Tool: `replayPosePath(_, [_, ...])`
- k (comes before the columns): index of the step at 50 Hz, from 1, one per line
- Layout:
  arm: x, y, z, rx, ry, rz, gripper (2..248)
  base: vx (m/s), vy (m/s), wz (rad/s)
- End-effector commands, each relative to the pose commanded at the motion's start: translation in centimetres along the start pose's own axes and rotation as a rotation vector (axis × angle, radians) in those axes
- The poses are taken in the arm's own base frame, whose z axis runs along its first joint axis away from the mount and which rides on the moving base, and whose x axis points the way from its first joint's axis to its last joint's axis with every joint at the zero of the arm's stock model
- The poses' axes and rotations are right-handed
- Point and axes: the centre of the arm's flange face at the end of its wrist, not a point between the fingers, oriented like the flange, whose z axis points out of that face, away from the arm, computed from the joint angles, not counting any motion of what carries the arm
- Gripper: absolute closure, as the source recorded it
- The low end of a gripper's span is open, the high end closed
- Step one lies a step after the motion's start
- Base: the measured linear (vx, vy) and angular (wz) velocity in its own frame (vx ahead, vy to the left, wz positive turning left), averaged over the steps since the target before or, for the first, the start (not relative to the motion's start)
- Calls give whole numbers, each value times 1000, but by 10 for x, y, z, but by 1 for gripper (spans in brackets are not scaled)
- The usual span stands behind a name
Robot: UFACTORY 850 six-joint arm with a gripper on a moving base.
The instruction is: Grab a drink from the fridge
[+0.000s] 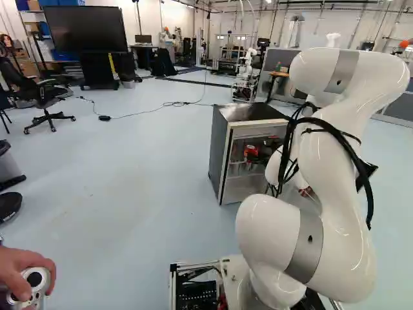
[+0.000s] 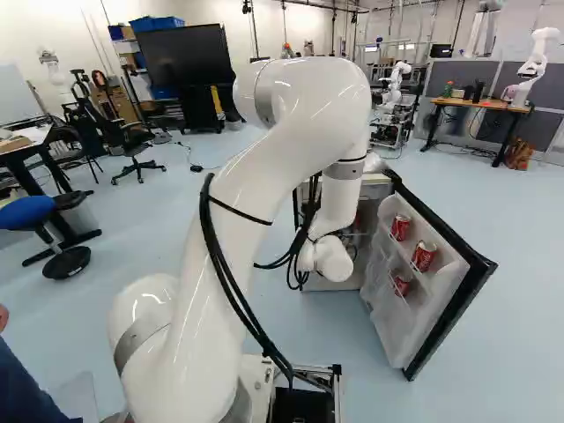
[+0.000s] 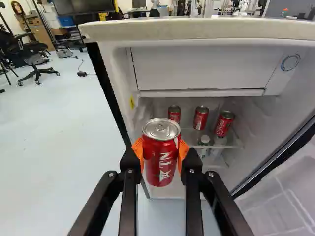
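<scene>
Gripper (image 3: 161,153) clamped on red can (image 3: 160,151), upright at the open front of the fridge (image 3: 202,69); likely next, withdrawal away from it

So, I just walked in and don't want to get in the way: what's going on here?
The robot arm is at the open fridge, its gripper holding a red drink can between both fingers. Three more red cans stand on a shelf inside, and others sit in the open door.
</scene>
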Motion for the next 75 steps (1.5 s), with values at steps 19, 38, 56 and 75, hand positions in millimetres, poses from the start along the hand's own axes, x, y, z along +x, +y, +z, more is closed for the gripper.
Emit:
replayPosePath(19, [21,-4,-15,-12,22,-19,160,0,0,0])
replayPosePath(38, [42,-7,-27,-23,47,-41,160,0,0,0])
replayPosePath(56, [61,-9,-36,-31,74,-67,160,0,0,0])
replayPosePath(75, [82,-11,-45,-41,104,-96,160,0,0,0])
